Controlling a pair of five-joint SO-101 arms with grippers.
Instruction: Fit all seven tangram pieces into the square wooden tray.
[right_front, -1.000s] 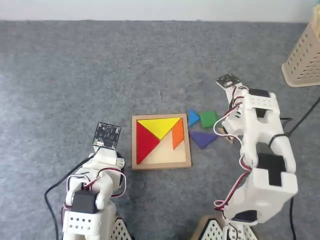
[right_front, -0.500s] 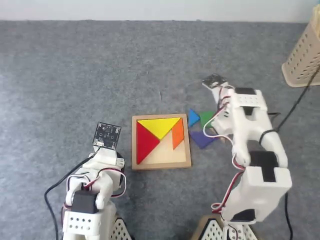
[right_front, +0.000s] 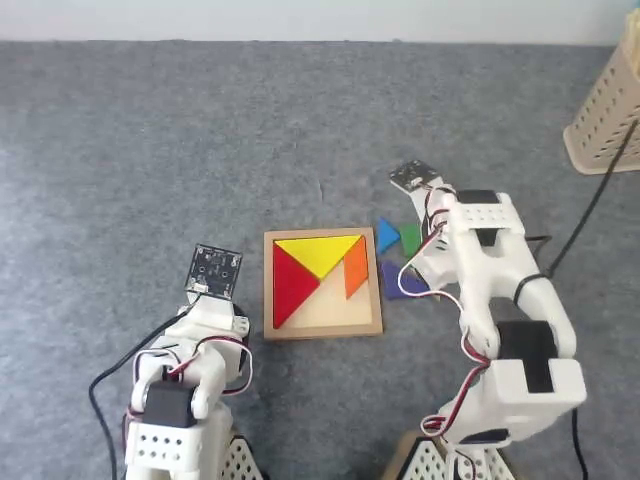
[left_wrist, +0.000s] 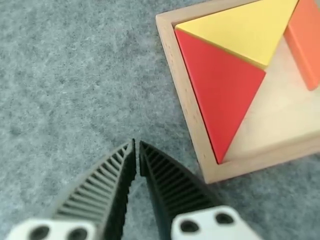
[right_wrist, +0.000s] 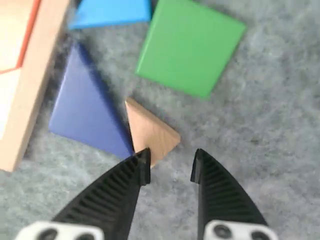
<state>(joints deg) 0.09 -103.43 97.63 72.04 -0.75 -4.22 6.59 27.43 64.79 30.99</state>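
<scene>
Since a second ago the right arm (right_front: 478, 240) has been swung toward the wooden tray (right_front: 322, 330) and is now held over the loose pieces beside it. The right gripper (right_wrist: 171, 157) is held moderately open with nothing between its fingers. The bare-wood triangle (right_wrist: 152, 136) lies just off one fingertip and touches the purple triangle (right_wrist: 85, 112). The green square (right_wrist: 190, 45) and blue triangle (right_wrist: 112, 12) lie beyond. The red triangle (right_front: 290, 280), yellow triangle (right_front: 318, 252) and orange piece (right_front: 356, 268) are seated in the tray. The left gripper (left_wrist: 137, 146) is drawn almost closed on nothing, over the carpet (left_wrist: 60, 75) near the tray's corner.

Bright, even light casts soft, faint shadows on the grey carpet (right_front: 150, 130).
</scene>
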